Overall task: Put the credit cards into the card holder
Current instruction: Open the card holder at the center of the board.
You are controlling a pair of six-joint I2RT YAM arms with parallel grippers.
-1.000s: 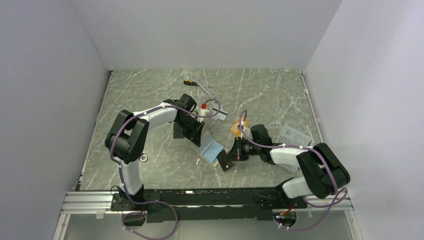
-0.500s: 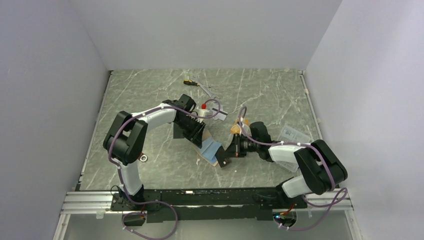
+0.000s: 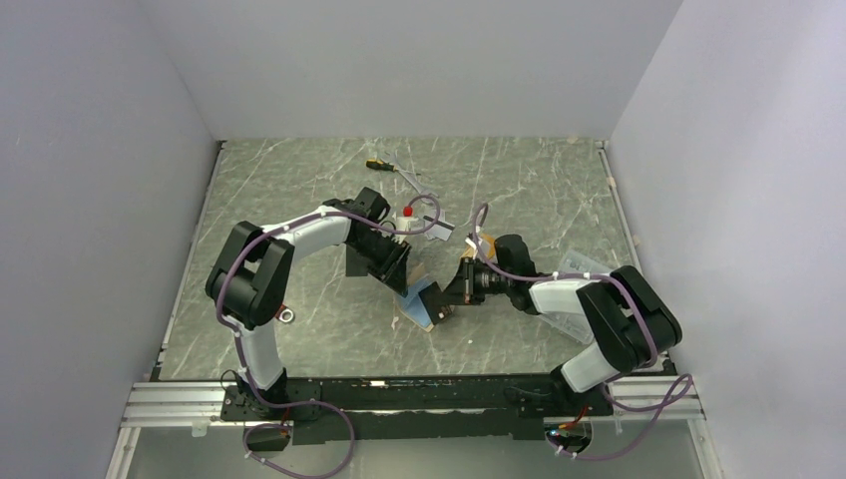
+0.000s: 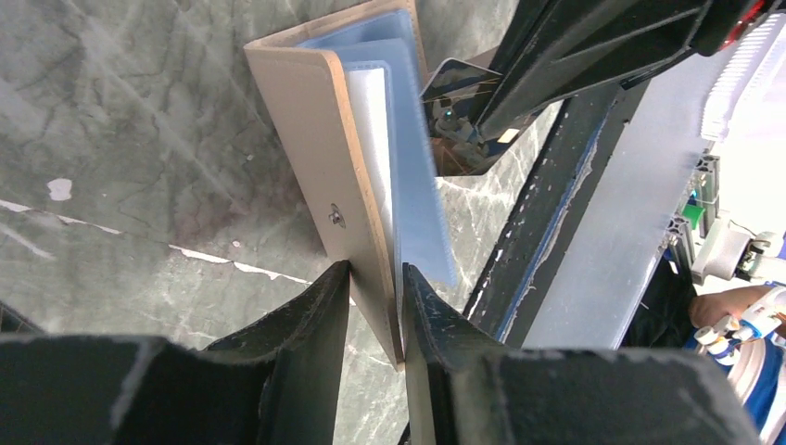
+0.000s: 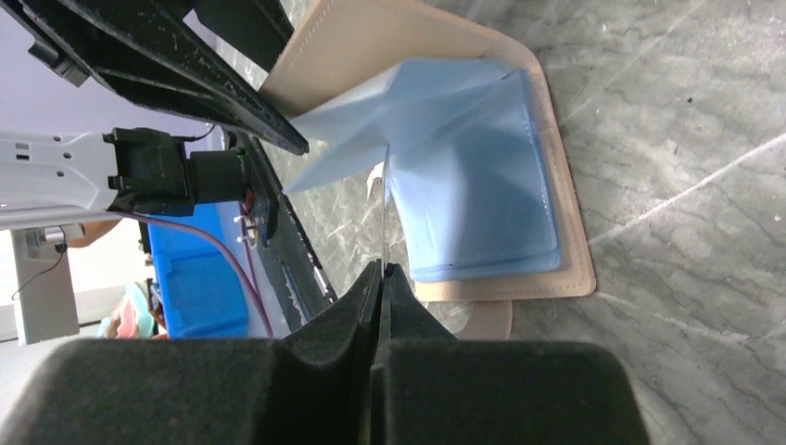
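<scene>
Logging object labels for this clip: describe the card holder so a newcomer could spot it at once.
Look to the middle of the marble table, where the two grippers meet. The card holder lies open there, one cover pinched by the left gripper. Unlike the thin card in the right gripper, it is a tan folding wallet with pale blue sleeves.

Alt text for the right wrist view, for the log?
The right gripper pinches a thin card, seen edge-on, its tip at the blue pockets of the open tan card holder on the marble table. The left gripper holds its raised flap.
</scene>
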